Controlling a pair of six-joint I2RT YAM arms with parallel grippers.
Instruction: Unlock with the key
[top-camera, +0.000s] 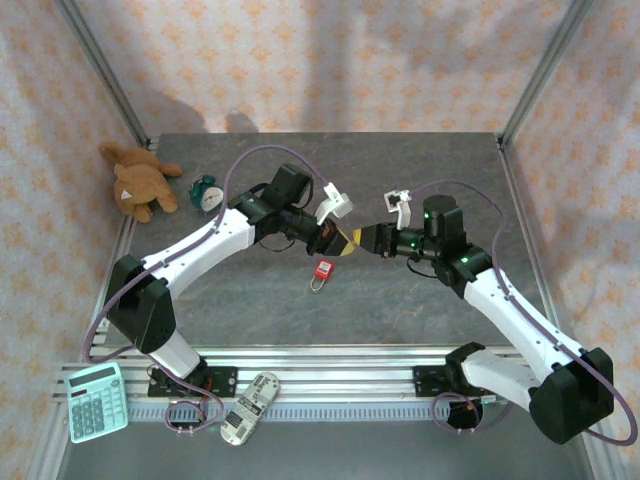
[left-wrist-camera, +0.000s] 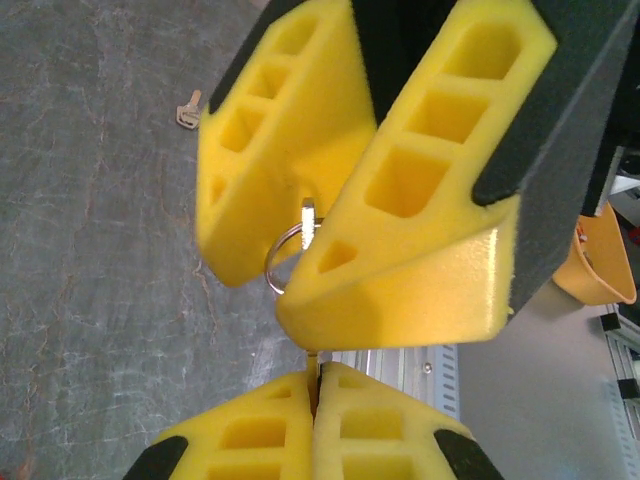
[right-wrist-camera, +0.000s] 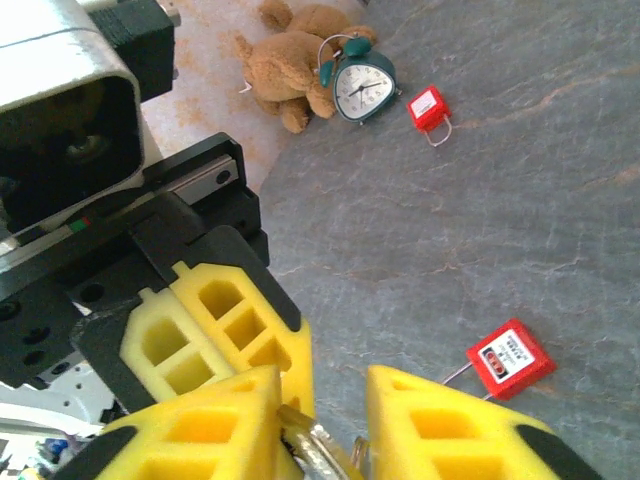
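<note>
Top: grey veined stone-look tabletop. Left end effector and right end effector meet tip to tip above boxy red padlock lying flat.

Left wrist: ribbed yellow foam pads clenched on thin metal key; wire key ring above.

Right wrist: pads straddle ring with gap visible; whether gripping it is unclear.

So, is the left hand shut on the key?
Shut: the left hand's fingers press together with the key pinched between them.
</note>
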